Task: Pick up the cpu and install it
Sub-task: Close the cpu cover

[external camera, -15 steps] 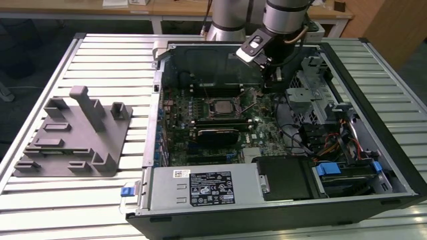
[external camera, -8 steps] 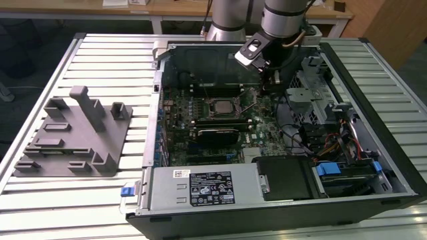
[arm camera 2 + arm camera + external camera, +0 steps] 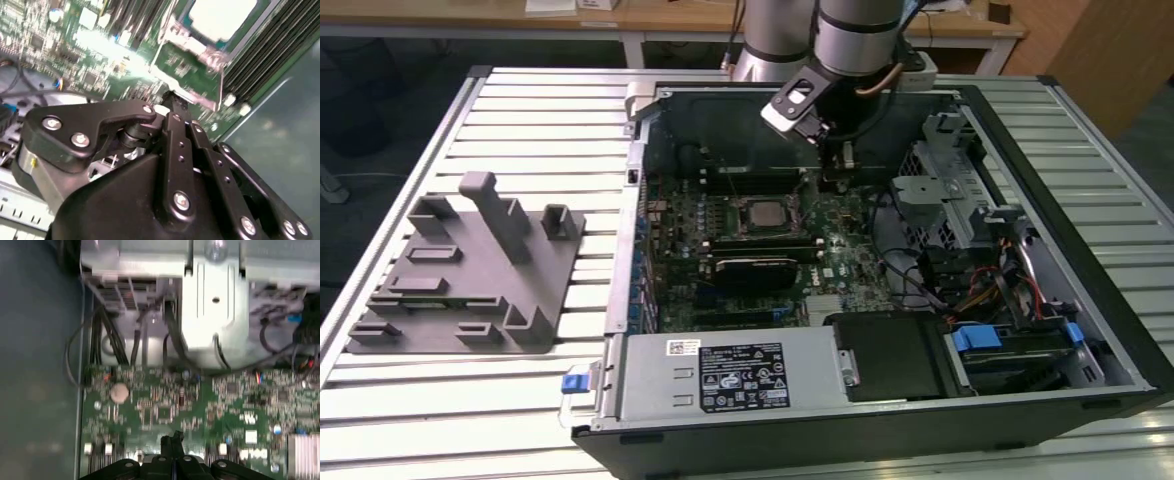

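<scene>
- Gripper [image 3: 171, 442]: fingers closed tip to tip in both wrist views, nothing btwn them, holding nothing.
- Tips hang just above the green motherboard [image 3: 847, 255]; can't tell if they touch it.
- Cpu [image 3: 761, 212] lies flat in its socket [image 3: 734, 214] mid-board, silvery top up. Gripper is apart from it, over the board's far part, twd the exterior view's right.
- All inside the open PC case [image 3: 1081, 300].
- Grey tray [image 3: 454, 290] sits on the slatted table [image 3: 520, 110], at the exterior view's left of the case.

Black gripper [image 3: 170, 98], fingers [image 3: 178, 145] pressed together, over green mobo [image 3: 100, 65], pale cpu [image 3: 220, 17] in socket [image 3: 192, 46], dark RAM slots [image 3: 272, 52] beside
</scene>
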Robot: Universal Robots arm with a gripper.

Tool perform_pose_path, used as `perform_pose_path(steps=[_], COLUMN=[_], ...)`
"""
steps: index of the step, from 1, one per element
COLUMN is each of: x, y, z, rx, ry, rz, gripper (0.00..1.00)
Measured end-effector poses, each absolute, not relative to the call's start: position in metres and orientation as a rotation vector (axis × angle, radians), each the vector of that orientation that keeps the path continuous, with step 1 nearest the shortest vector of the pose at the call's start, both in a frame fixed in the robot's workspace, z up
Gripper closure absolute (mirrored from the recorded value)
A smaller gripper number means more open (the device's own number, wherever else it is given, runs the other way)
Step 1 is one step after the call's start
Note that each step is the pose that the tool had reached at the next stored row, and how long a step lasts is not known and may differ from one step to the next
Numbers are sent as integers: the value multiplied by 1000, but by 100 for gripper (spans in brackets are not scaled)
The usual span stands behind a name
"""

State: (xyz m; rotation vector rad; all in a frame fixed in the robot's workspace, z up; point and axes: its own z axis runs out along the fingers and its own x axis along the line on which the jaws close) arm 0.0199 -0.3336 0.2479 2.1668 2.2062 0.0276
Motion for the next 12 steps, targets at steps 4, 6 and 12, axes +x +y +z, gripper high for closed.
perform_pose_path(steps=[4,6,12], x=[5,-2,-14], y=[-334,-333,-333], z=[248,248,247], rx=[2167,2167,2167], ry=[2206,2206,2206], rz=[28,28,28], gripper=[89,89,89])
